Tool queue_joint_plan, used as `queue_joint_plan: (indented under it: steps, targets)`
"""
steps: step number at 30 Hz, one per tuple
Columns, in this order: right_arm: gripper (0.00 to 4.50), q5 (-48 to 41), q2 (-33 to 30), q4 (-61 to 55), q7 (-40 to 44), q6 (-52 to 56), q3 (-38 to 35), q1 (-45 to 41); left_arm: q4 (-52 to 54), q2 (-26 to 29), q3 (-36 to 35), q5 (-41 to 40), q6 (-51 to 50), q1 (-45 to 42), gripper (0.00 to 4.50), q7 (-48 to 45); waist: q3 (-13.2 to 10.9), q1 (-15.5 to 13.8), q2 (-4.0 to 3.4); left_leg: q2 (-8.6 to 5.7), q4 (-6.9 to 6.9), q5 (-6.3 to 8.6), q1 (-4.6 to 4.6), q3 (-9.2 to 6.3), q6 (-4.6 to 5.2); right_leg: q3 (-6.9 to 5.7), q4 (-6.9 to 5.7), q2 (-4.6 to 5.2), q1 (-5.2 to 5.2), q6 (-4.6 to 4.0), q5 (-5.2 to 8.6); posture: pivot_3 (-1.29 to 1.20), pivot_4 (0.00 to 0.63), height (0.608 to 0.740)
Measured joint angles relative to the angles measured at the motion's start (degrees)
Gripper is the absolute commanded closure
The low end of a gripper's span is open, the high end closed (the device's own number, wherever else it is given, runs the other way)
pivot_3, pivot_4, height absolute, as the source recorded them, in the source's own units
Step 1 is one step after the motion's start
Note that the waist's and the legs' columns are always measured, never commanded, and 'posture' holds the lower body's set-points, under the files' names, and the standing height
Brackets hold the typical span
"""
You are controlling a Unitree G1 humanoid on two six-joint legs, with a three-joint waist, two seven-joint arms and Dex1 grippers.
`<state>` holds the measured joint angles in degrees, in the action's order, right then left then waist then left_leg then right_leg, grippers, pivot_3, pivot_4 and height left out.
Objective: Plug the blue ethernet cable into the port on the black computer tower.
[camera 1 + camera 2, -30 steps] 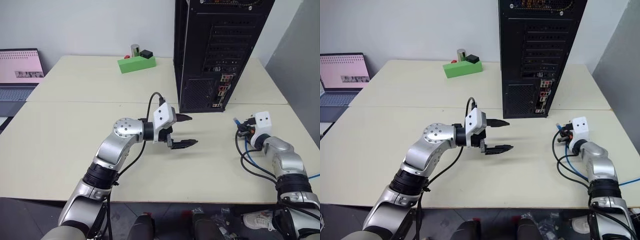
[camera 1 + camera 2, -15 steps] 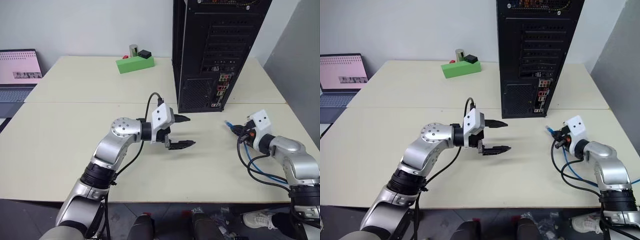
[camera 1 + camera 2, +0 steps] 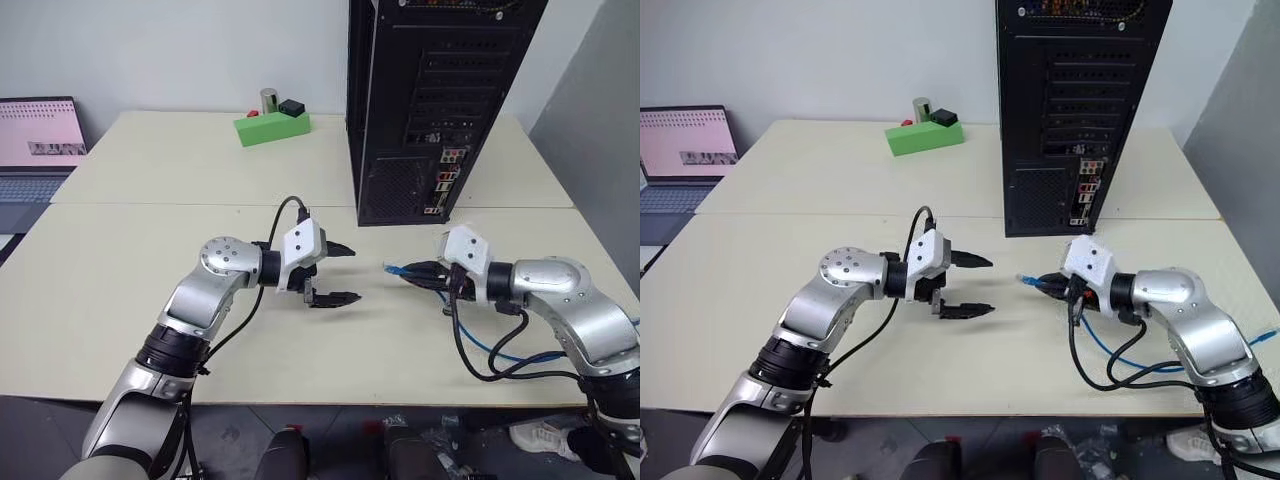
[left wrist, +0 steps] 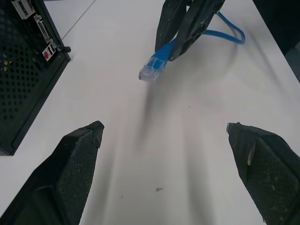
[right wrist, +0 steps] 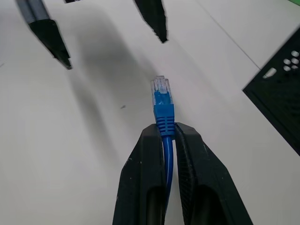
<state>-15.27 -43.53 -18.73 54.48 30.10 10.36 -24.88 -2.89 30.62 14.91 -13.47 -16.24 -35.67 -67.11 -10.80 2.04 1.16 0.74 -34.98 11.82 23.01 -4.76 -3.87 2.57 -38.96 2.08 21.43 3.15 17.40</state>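
Left gripper over table at 6 o'clock, jaws spread wide, holding nothing; right gripper at 4 o'clock, pinched tight on blue ethernet cable just behind plug, tip facing left gripper, well apart; black computer tower upright at 1 o'clock, ports facing robot

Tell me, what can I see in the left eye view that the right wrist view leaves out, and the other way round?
The left eye view alone takes in the wide scene: the green block, the laptop and most of the black computer tower standing on the table. The right wrist view alone gives a close look at the clear plug tip and the right claw shut on the blue ethernet cable just behind it. Both views share the cable, the table, part of the tower, and the open left claw facing the plug.
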Motion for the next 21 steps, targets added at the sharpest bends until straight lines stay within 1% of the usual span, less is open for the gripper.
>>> queue_joint_plan:
  steps: [8, 10, 11, 13, 17, 18, 20, 21]
  targets:
    - [4.43, 0.65, 1.06, -1.30, 1.35, -0.35, 3.33, -1.77, -0.22, -2.02, 1.78, 0.94, 1.92, -0.06, 0.00, -1.13, 0.00, -0.03, 0.00, 0.00, 0.00, 0.00, 0.00, -0.01, 0.00, -0.01, -0.01, 0.00, 0.00, 0.00, 0.00, 0.00, 0.150, 0.740]
    - [4.43, 0.69, 1.09, -1.30, 1.46, -0.35, 3.45, -2.09, -0.92, -2.04, 1.79, 1.03, 2.20, -0.11, 0.36, -1.38, 0.00, -0.02, 0.00, 0.00, 0.00, 0.00, 0.00, -0.01, 0.00, -0.01, -0.01, 0.00, 0.00, 0.00, 0.00, 0.00, 0.150, 0.740]
    - [4.43, 0.69, 1.10, -1.30, 1.47, -0.35, 3.46, -2.16, -1.08, -2.07, 1.80, 1.06, 2.25, -0.13, 0.40, -1.43, 0.00, -0.02, 0.00, 0.00, 0.00, 0.00, 0.00, -0.01, 0.00, -0.01, -0.01, 0.00, 0.00, 0.00, 0.00, 0.00, 0.150, 0.740]
    - [4.43, 0.71, 1.21, -1.59, 1.51, -0.35, 3.52, -2.92, -2.28, -2.42, 2.27, 1.30, 2.97, -0.53, 0.90, -2.26, 0.00, -0.08, 0.00, 0.00, 0.00, 0.00, 0.01, -0.02, 0.00, -0.02, -0.01, 0.00, 0.00, 0.00, 0.00, 0.00, 0.150, 0.740]
    - [4.43, 0.77, 1.28, -2.61, 1.61, -0.35, 4.49, -3.04, -3.55, -3.06, 2.86, 1.38, 4.20, -1.55, 1.72, -3.43, 0.00, -0.10, 0.00, 0.00, -0.01, 0.00, 0.01, -0.02, 0.00, -0.02, -0.01, 0.00, 0.00, 0.00, 0.00, 0.00, 0.150, 0.740]
    - [4.43, 0.77, 1.28, -2.78, 1.62, -0.33, 4.50, -3.04, -3.96, -3.11, 2.87, 1.42, 4.32, -1.73, 2.06, -3.57, 0.00, -0.09, 0.00, 0.00, -0.01, 0.00, 0.01, -0.03, 0.00, -0.02, -0.02, 0.00, 0.01, 0.00, 0.00, 0.00, 0.150, 0.740]
    - [4.43, 0.76, 1.28, -3.24, 1.62, -0.28, 4.51, -3.04, -4.65, -3.20, 2.87, 1.62, 4.50, -2.10, 2.37, -3.65, 0.00, -0.09, 0.00, 0.00, -0.01, 0.00, 0.01, -0.03, 0.00, -0.02, -0.02, 0.00, 0.01, 0.00, 0.00, 0.00, 0.150, 0.740]
    - [4.43, 0.76, 1.28, -3.51, 1.62, -0.24, 4.51, -3.04, -4.78, -3.27, 2.87, 1.74, 4.63, -2.24, 2.68, -3.68, 0.00, -0.10, 0.00, 0.00, -0.01, 0.00, 0.01, -0.03, 0.00, -0.02, -0.02, 0.00, 0.01, 0.00, 0.00, 0.00, 0.150, 0.740]
